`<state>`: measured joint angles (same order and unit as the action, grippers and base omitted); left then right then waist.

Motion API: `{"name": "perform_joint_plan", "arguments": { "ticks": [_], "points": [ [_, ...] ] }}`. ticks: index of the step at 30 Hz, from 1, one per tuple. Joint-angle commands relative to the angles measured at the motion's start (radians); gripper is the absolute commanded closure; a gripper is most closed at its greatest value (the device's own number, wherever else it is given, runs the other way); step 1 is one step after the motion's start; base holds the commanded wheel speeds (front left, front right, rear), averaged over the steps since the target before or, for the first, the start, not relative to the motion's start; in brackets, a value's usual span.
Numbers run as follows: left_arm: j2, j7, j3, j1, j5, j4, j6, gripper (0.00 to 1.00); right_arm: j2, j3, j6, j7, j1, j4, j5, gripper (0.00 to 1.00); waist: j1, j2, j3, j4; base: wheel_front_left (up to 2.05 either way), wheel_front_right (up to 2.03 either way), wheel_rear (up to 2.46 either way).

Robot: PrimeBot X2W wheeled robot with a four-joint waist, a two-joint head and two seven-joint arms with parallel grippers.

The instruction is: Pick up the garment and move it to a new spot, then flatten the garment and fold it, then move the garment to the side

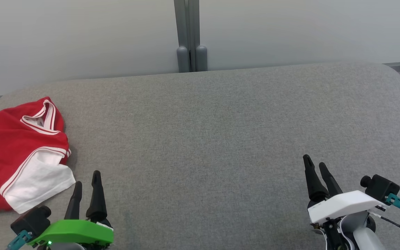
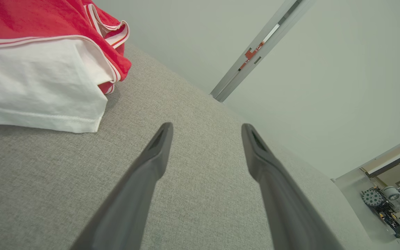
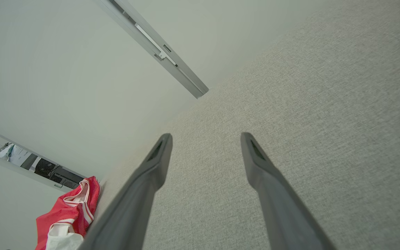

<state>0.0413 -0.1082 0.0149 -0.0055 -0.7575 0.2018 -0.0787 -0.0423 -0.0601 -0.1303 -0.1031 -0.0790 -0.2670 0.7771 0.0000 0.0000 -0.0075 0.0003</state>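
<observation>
A red garment point(image 1: 9, 139) with white trim and a white sleeve lies bunched at the far left of the grey cushioned surface point(image 1: 203, 139). My left gripper point(image 1: 87, 177) stands open just right of the white sleeve, apart from it, with nothing between its fingers. In the left wrist view the garment point(image 2: 40, 69) lies up and to the left of the open left gripper point(image 2: 207, 128). My right gripper point(image 1: 315, 162) hovers open at the lower right, far from the cloth. The right wrist view has the garment point(image 3: 69, 211) small at its lower left, beyond the open right gripper point(image 3: 205, 137).
A pale wall point(image 1: 82, 34) with a grey vertical post point(image 1: 188, 34) runs behind the surface. The surface's rounded far edge point(image 1: 290, 66) meets that wall. Bare grey fabric stretches between the two grippers.
</observation>
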Motion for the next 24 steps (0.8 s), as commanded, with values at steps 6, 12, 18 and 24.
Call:
{"name": "perform_joint_plan", "arguments": {
  "ticks": [6,12,18,24],
  "points": [
    [0.009,-0.025,0.017,0.002,0.124,-0.011,0.004,0.0,-0.006,-0.009,0.0,-0.019,-0.022,0.009,-0.103,0.0,0.0,0.0,0.001,0.0,0.0,0.0,0.0],
    [0.012,-0.041,0.028,-0.001,0.201,-0.007,-0.002,0.0,-0.006,-0.006,0.0,-0.023,-0.021,0.011,-0.18,0.0,0.0,0.0,0.002,0.001,0.0,0.0,0.0],
    [0.012,-0.056,0.034,0.0,0.266,-0.005,-0.005,0.0,-0.007,-0.006,0.0,-0.034,-0.016,0.017,-0.246,0.0,0.0,0.0,0.001,0.0,0.0,0.0,0.0],
    [0.013,-0.071,0.042,0.002,0.325,-0.005,-0.011,0.0,-0.007,-0.01,0.0,-0.045,-0.014,0.022,-0.305,0.0,0.0,0.0,0.001,0.0,0.0,0.0,0.0]
  ]
}}
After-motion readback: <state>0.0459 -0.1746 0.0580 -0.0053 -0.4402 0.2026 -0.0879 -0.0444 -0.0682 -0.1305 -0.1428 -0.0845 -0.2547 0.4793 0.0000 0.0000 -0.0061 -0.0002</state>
